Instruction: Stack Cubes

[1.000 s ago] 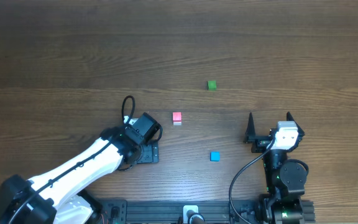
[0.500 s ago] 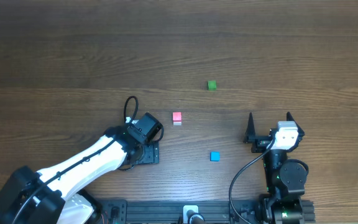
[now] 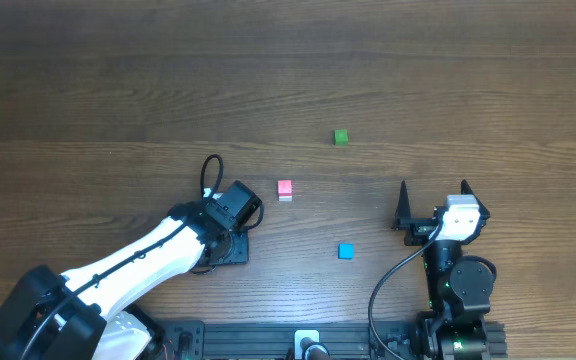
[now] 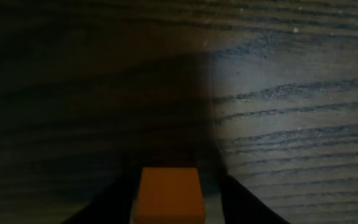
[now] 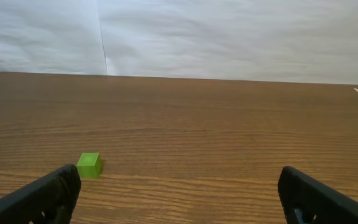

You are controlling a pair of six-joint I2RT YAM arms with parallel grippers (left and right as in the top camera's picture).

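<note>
Three small cubes lie apart on the wooden table [image 3: 118,100]: a green cube [image 3: 341,137] farthest back, a pink cube [image 3: 285,187] in the middle, and a blue cube [image 3: 345,251] nearer the front. My left gripper [image 3: 230,247] is down at the table, left of the pink cube. In its wrist view an orange cube [image 4: 169,194] sits between the dark fingers [image 4: 114,202], with the gripper still closing on it. My right gripper [image 3: 434,205] stands open at the right, holding nothing. The green cube [image 5: 89,165] lies well ahead of it.
Bare wood stretches across the far half and the left of the table [image 5: 229,124]. A white wall [image 5: 229,37] rises behind the table's far edge. Both arm bases stand on a black rail [image 3: 308,340] along the near edge.
The left gripper's fingers have drawn closer together over the same spot on the table. The right arm and the three loose cubes have not moved.
</note>
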